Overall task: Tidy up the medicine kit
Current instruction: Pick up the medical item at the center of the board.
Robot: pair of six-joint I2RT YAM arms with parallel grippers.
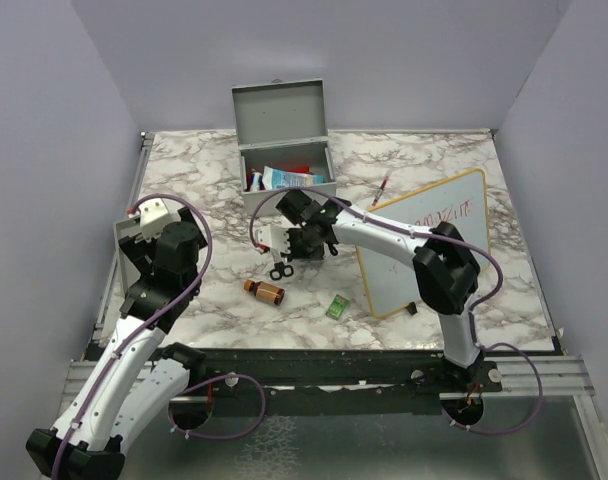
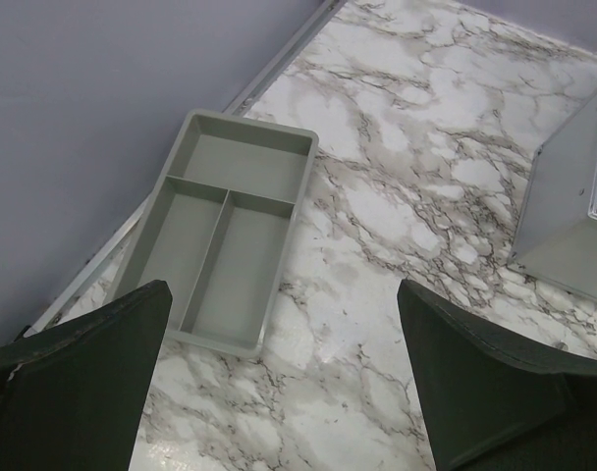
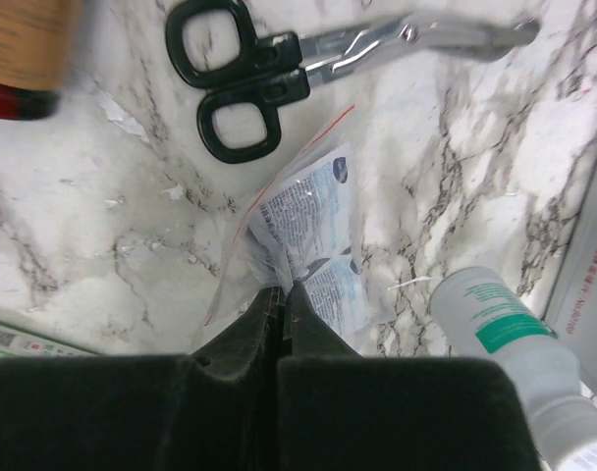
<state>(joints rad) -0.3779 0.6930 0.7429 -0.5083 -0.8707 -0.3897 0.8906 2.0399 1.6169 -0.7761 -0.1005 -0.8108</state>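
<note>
- medicine kit (image 1: pixel 287 185): far middle of the table (image 1: pixel 454 160), lid tipped up and back, tubes and packets showing inside
- right pincer (image 1: pixel 284 240): low over the table just in front of the kit's near wall, close to it but not touching
- right pincer jaws pressed together, pinching the near edge of a clear plastic bag (image 3: pixel 303 231) with printed sachets inside; the bag is being lifted off the table
- scissors (image 3: pixel 269 74): black handles, just beyond the bag in the right wrist view, closed and flat
- white bottle (image 3: pixel 510 343) with a green label: on its side, just beside the bag
- brown bottle (image 1: pixel 266 291): on its side, nearer the arm bases than the scissors
- green packet (image 1: pixel 336 307): right of the brown bottle, apart from it
- whiteboard (image 1: pixel 424 245): right of the pincer, partly under the right arm
- red pen (image 1: pixel 382 188): between the kit and the whiteboard's far corner
- left pincer (image 2: pixel 282 324): jaws spread wide, holding nothing, above the table well left of the kit; only the kit's corner shows at the right edge of the left wrist view
- tray (image 2: pixel 225 235): grey, three compartments, at the table's left edge, just beyond the left pincer's fingertips
</note>
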